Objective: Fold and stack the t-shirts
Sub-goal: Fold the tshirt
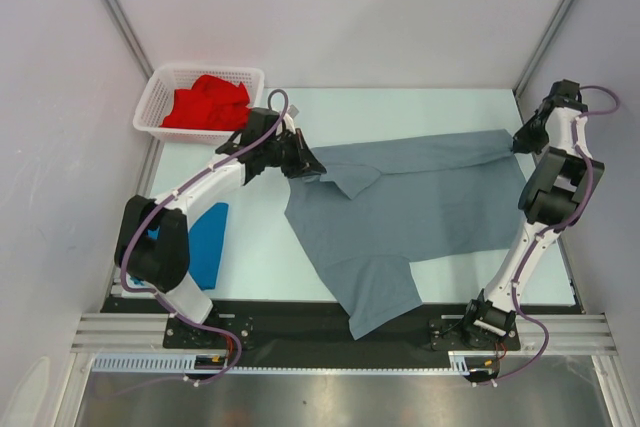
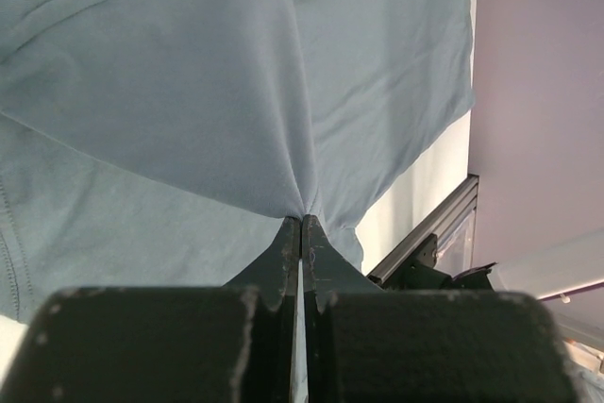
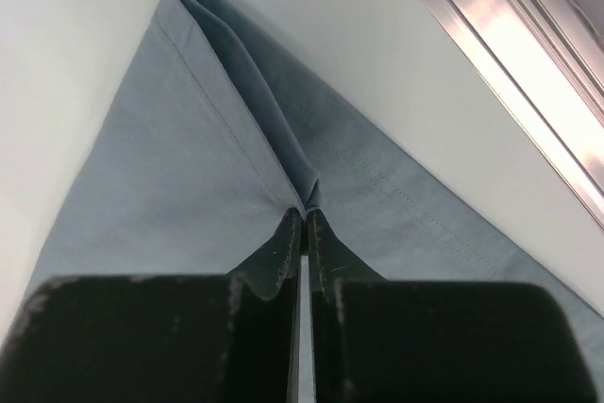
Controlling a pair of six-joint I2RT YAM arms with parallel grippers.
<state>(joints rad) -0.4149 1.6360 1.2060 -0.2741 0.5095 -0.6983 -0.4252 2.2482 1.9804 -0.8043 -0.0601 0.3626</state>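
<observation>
The slate grey t-shirt (image 1: 400,212) lies spread across the middle of the table, one part hanging over the near edge. My left gripper (image 1: 312,169) is shut on the shirt's left upper corner; the pinched fold shows in the left wrist view (image 2: 303,211). My right gripper (image 1: 514,143) is shut on the shirt's far right corner, seen in the right wrist view (image 3: 307,205). The red t-shirt (image 1: 207,104) lies crumpled in the basket. The bright blue t-shirt (image 1: 208,244) lies at the left, partly hidden by my left arm.
The white mesh basket (image 1: 160,95) stands at the far left corner. Metal frame rails (image 1: 330,332) run along the near edge and the side posts. The right wall is close to my right gripper.
</observation>
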